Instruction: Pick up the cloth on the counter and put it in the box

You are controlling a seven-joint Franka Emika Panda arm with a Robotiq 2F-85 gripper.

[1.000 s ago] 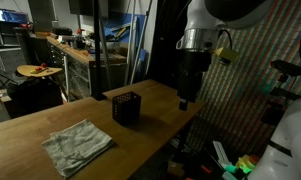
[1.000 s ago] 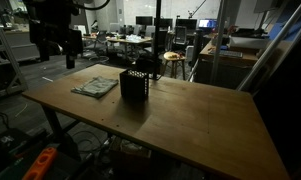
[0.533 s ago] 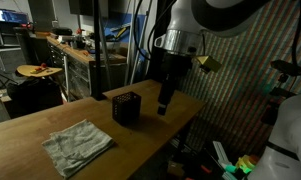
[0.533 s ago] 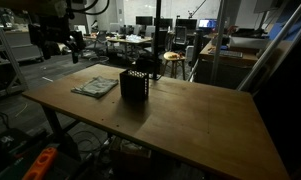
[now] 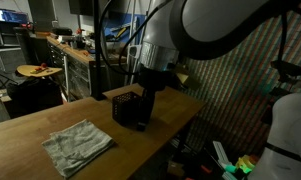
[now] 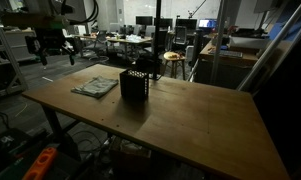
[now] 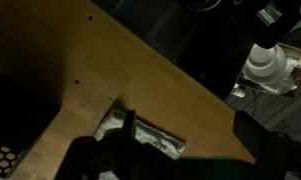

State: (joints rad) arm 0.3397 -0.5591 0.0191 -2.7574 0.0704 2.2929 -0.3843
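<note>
While my gripper (image 5: 145, 112) hangs in the air in an exterior view, the crumpled pale cloth (image 5: 78, 146) lies on the wooden table (image 5: 30, 128), outside the black mesh box (image 5: 126, 108). In an exterior view, cloth (image 6: 94, 87) and box (image 6: 135, 86) sit near each other, my gripper (image 6: 55, 55) apart from both. Wrist view: the cloth (image 7: 150, 136) lies ahead, ungrasped, and my jaws are too dark to tell whether they are spread, so I judge everything remains to do.

Dim room on my feeds. Wooden counter (image 5: 20, 140) (image 6: 190, 115) fills the foreground in both exterior views. Behind it I see a cluttered workbench (image 5: 75, 48), a round stool (image 5: 38, 71) and a patterned wall panel (image 5: 225, 95). Elsewhere: desks with monitors (image 6: 145, 20).
</note>
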